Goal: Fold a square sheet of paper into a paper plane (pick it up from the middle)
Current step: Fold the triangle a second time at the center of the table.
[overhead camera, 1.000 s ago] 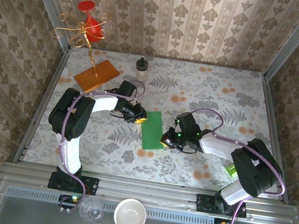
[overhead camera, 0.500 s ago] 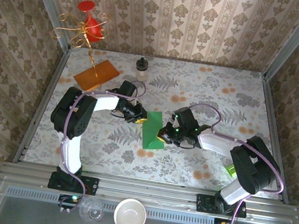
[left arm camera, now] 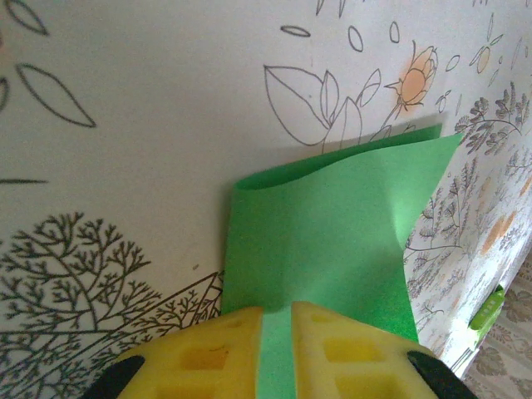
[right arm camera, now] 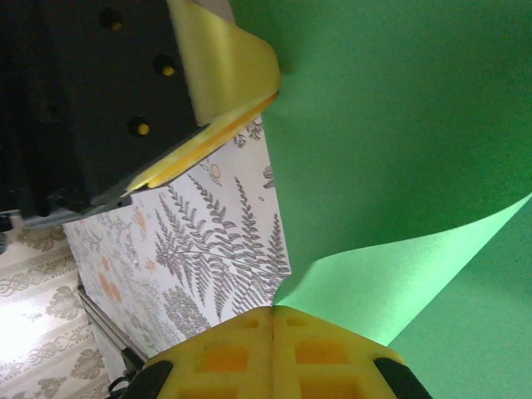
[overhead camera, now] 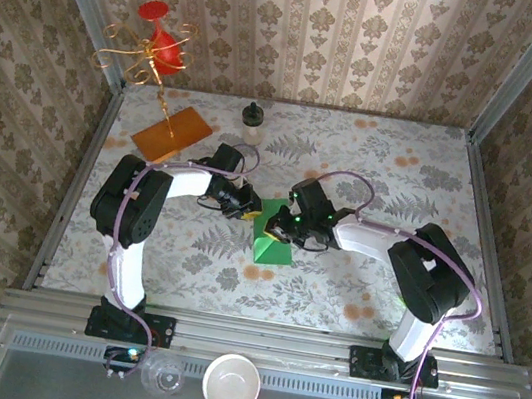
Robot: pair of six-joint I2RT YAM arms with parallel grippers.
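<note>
The square sheet of paper is bright green and lies mid-table, with one side lifted and curled over toward the left. My left gripper is at its upper left edge. In the left wrist view the left gripper has its yellow pads shut on the paper, which runs between them. My right gripper hovers over the sheet. In the right wrist view the right gripper has its pads pressed together on a raised flap of the paper. The left fingers pinch the edge there.
An orange-brown board and a gold wire stand with a red piece sit at the back left. A small dark bottle stands behind the arms. A lime-green object lies to the right. A white bowl and a glass rest on the front ledge.
My right gripper has moved left across the sheet, carrying the paper's right side over. The flat rectangle now has a raised, pointed flap. The left gripper has stayed in place.
</note>
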